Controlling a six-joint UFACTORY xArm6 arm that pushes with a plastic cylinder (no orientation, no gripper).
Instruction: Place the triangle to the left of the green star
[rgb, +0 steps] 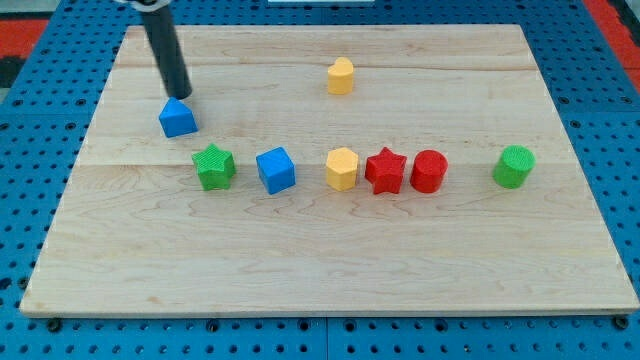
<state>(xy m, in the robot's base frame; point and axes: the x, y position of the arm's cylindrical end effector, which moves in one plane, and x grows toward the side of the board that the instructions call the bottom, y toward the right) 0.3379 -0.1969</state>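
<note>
While my tip (181, 95) (a bare rod, nothing to open or close) touches the top edge of the blue triangle (177, 118), that block lies above-left of the green star (214, 166), so it must go downward.

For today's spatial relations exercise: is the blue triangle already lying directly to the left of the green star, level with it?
No: the blue triangle lies nearer the view's top than the green star, with my tip at its top edge.
</note>
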